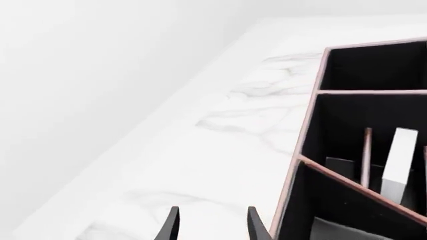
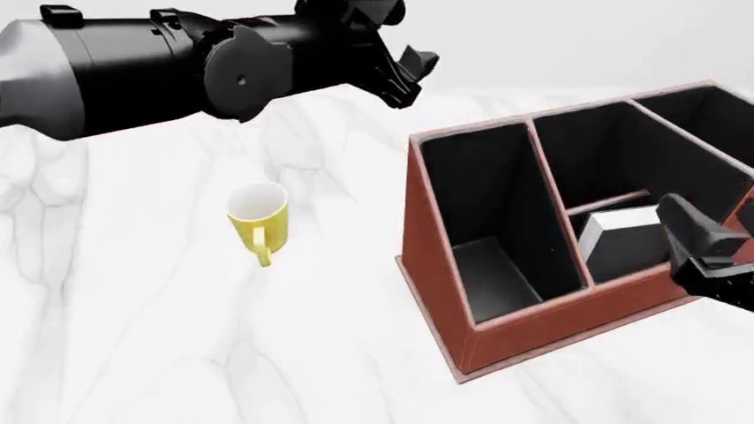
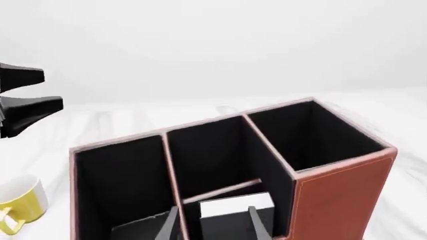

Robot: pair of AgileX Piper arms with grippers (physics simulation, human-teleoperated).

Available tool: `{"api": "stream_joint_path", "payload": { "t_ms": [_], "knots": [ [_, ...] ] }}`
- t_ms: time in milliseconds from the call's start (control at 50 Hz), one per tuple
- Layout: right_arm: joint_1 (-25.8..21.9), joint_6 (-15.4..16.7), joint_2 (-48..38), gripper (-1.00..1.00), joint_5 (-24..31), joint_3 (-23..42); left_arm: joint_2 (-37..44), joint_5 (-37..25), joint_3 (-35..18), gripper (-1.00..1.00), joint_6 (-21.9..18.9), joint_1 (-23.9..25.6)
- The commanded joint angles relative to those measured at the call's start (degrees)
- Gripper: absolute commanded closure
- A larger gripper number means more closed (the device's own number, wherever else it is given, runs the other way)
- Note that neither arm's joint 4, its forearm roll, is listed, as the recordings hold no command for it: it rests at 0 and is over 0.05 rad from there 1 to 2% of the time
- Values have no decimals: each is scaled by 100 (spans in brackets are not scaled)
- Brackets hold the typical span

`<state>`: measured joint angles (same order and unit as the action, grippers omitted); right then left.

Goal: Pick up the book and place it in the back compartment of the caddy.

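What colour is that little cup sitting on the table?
The mug is yellow outside and white inside, resting on a white marbled table. The front view shows it best.

Light was bright, even and diffuse; shadows on the white marble tabletop [image 2: 141,291] were faint. All three renders looked slightly soft, without glare.

Left gripper [image 1: 210,225] fingertips apart, nothing between them, above white marble table [image 1: 220,150]. Caddy [image 1: 303,150] just beside them, black compartments open, white-edged book [image 1: 399,162] upright in one pocket next to a thin divider [image 1: 366,157].
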<state>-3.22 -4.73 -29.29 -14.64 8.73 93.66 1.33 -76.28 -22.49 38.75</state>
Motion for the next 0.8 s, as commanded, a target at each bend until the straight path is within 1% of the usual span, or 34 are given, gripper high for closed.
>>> {"api": "stream_joint_path", "payload": {
  "t_ms": [20,60,80,120,140,200,300,360,520,540,560,600,620,660,700,720,800],
  "knots": [
    [47,-24,-645,-100,844,2013,-354,154,372,-100,64,-245],
    [18,29,-476,-100,1217,2449,-355,166,362,-100,68,-267],
    [4,13,-404,-100,1479,2772,-365,163,354,-100,90,-267],
    [-6,-22,-303,-100,1803,3182,-358,157,340,-100,94,-269],
    [-6,-22,-302,-100,1807,3185,-358,157,340,-100,94,-269],
    [-44,201,-54,-100,2274,3846,-369,135,311,-100,69,-255],
    [-76,221,-14,-100,2785,4675,-376,169,326,-100,92,-218],
    [-72,248,16,-100,2917,4909,-364,198,330,-100,92,-219],
    [80,153,149,-100,3519,5941,-276,277,336,-100,130,-235],
    [80,153,149,-100,3519,5941,-276,277,336,-100,130,-235],
    [165,114,181,-100,3674,6260,-258,289,338,-100,136,-241],
    [263,57,187,-100,3846,6612,-256,293,338,-100,140,-252],
    [263,57,186,-100,3849,6616,-256,293,338,-100,140,-252],
    [524,-111,161,-100,4023,7054,-248,318,351,-100,153,-260],
    [607,-158,149,-100,4073,7160,-239,332,357,-100,158,-265],
    [751,-203,178,-100,4134,7304,-225,376,393,-100,158,-259],
    [914,-281,230,-100,4196,7355,-238,446,464,-100,177,-241]
  ]
}}
